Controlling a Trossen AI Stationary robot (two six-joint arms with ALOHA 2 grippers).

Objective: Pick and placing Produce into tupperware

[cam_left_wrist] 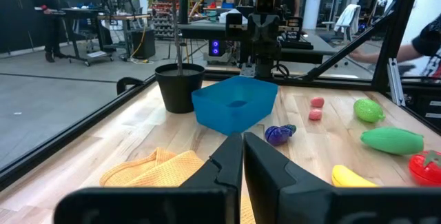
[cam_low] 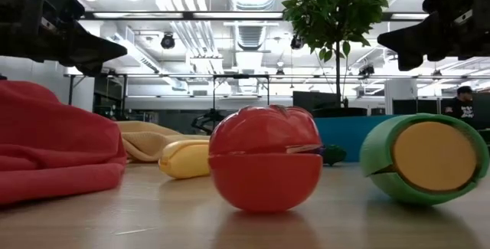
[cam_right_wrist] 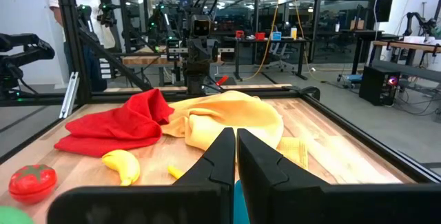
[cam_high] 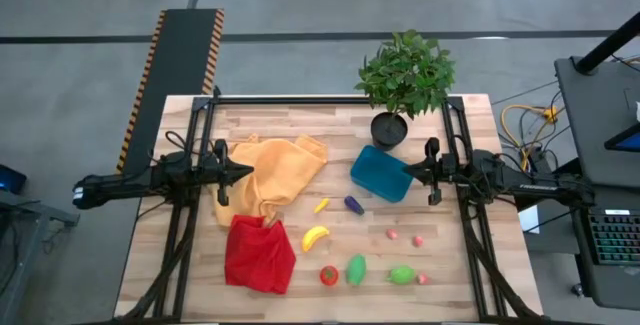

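The teal-blue tupperware (cam_high: 381, 173) stands on the table at the far right, empty as far as the left wrist view (cam_left_wrist: 234, 103) shows. The produce lies loose on the wood: yellow banana (cam_high: 316, 237), small yellow piece (cam_high: 321, 205), purple eggplant (cam_high: 353, 204), red tomato (cam_high: 329, 276), two green pieces (cam_high: 356, 269) (cam_high: 401, 275) and tiny pink ones (cam_high: 392, 233) (cam_high: 417, 240) (cam_high: 423, 278). My left gripper (cam_high: 246, 171) hangs shut above the orange cloth at the left. My right gripper (cam_high: 407, 171) hangs shut above the tupperware's right edge. Neither touches anything.
An orange cloth (cam_high: 268, 178) and a red cloth (cam_high: 259, 254) lie on the table's left half. A leafy plant in a black pot (cam_high: 389, 129) stands at the far edge beside the tupperware. Black frame rails (cam_high: 330, 99) run along the table's sides.
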